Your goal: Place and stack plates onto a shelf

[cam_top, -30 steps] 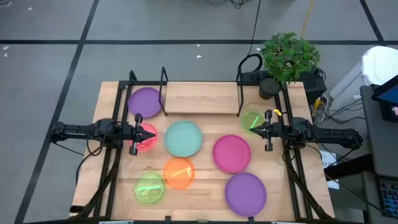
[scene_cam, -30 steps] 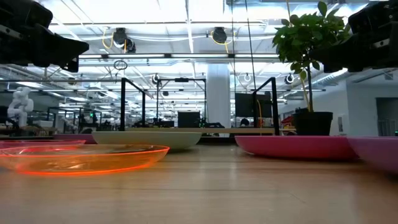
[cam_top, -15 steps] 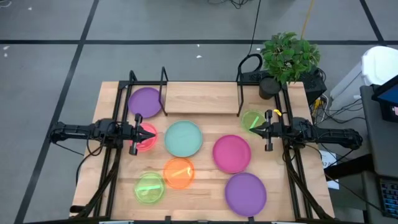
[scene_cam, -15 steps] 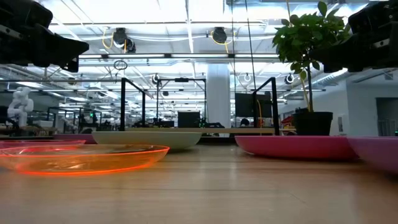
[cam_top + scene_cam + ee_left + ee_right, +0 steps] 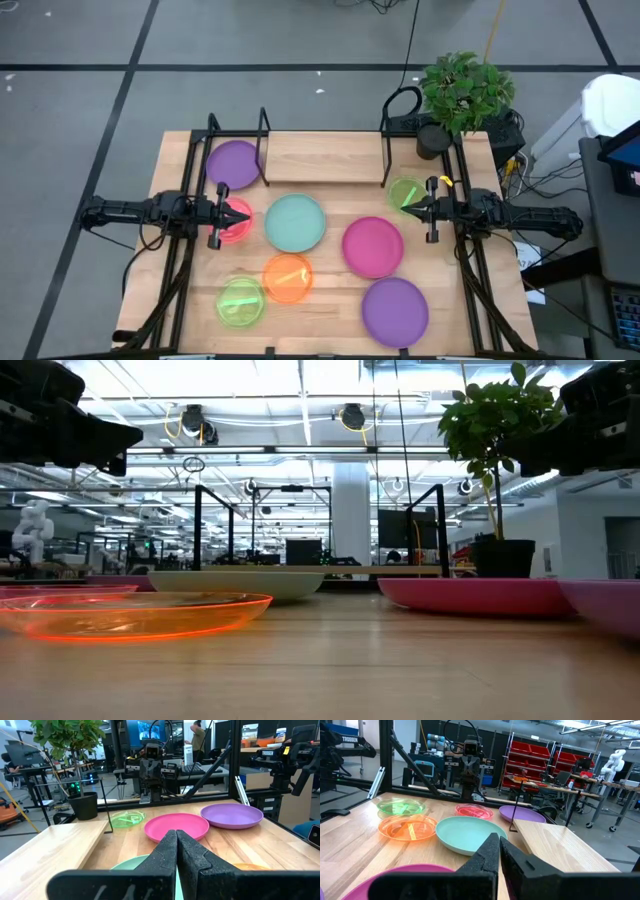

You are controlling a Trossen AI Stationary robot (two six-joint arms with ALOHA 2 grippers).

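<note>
Both the left gripper [image 5: 243, 213] and right gripper [image 5: 405, 209] are sitting pinched shut on nothing, mid-frame at either side. The plates [image 5: 295, 222] are lying scattered below the bare shelf [image 5: 322, 157]; probably light, stiff and slick, best pinched at a rim. The low view and both wrist views are revealing their raised edges.

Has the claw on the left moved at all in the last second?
No. In the high view the left gripper hangs shut over the red plate, beside the teal plate, exactly as before.
</note>
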